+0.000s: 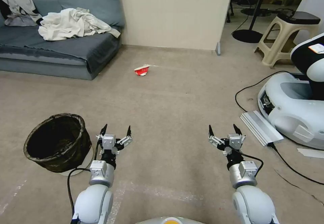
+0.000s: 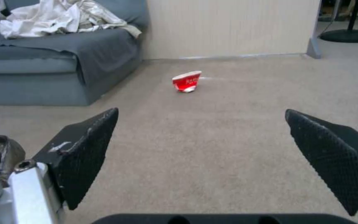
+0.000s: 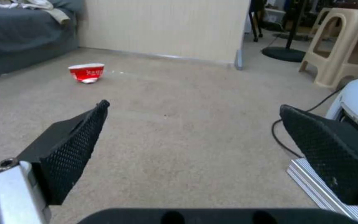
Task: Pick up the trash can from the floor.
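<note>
Both your grippers hang low and near, left gripper (image 1: 116,130) and right gripper (image 1: 222,130) spread wide, holding nothing. Trash can (image 1: 58,142) stands on the floor (image 1: 175,102) just left of your left gripper; red cup (image 1: 142,70) lies far ahead.

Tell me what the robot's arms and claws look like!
Both arms are round and glossy white, ending in silver metal wrists with small white labels. A black cable loops along each wrist. The left gripper and the right gripper each have two pointy black fingers, which are wedge-shaped with a bumpy, dotted grip on the inner faces.
</note>
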Tool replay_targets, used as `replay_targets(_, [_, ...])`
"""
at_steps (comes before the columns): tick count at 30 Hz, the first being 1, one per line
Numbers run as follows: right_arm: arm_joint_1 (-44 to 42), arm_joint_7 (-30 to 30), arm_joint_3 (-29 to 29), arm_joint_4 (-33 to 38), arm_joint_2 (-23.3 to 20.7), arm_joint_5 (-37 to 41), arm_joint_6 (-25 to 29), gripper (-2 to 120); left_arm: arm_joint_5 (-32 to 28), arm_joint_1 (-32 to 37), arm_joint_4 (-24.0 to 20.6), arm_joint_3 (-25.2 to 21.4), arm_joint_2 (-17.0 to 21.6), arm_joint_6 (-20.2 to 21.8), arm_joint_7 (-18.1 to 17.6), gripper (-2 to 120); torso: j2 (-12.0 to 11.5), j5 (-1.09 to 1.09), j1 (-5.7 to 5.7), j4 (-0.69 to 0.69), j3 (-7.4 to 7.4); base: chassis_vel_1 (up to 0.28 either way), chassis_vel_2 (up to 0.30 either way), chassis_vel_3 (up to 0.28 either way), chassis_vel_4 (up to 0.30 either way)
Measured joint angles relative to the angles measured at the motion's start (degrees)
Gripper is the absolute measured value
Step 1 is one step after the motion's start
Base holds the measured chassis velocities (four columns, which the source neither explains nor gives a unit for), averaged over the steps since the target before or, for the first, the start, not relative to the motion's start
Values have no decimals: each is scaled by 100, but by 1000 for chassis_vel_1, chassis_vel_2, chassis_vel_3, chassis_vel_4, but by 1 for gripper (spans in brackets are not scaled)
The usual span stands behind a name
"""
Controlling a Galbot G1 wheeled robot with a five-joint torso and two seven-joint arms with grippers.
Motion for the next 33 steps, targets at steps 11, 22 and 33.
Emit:
replay_targets(11, [0, 0, 0, 0, 0, 0, 0, 100, 0, 0, 0, 0, 0, 0, 0, 100, 0, 0, 0, 0, 0, 0, 0, 0, 0])
replay_targets(22, [-18, 0, 4, 23, 5, 1, -21, 100, -52, 34, -61, -31, 0, 48, 8, 100, 0, -1, 0, -1, 0, 0, 0, 0, 0])
replay_targets(33, [-609, 76, 225, 1242, 193, 276, -635, 100, -925, 538, -1245, -574, 26, 753, 66, 100, 0, 6, 0, 2, 0, 0, 0, 0, 0])
